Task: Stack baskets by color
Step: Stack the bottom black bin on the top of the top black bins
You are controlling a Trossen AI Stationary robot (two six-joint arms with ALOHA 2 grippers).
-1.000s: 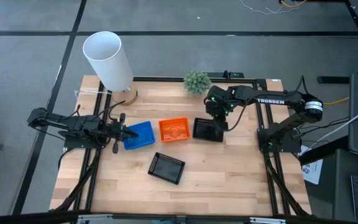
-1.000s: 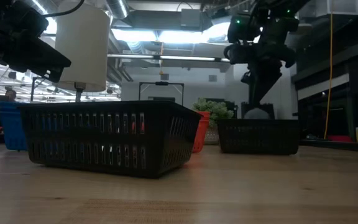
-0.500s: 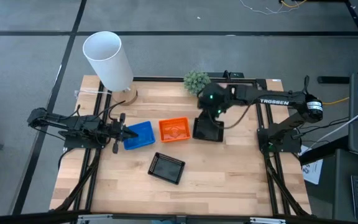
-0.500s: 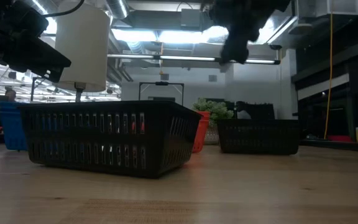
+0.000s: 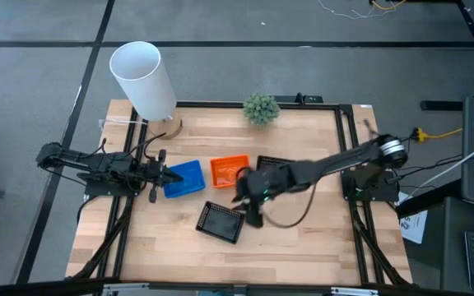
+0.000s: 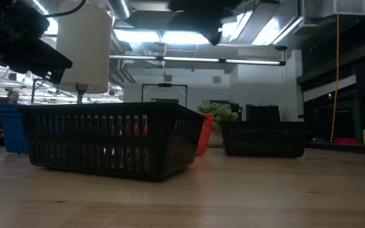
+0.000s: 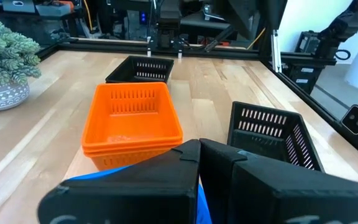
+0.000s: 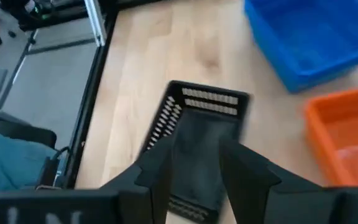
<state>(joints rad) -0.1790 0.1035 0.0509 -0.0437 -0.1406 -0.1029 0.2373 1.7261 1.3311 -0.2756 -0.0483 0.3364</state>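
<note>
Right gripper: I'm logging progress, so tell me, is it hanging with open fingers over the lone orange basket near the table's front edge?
Not quite: the basket under it is black, not orange. In the high view the right gripper hangs over the lone black basket near the front edge, and the right wrist view shows its fingers open above that basket. The orange baskets sit farther back, beside the blue ones.
</note>
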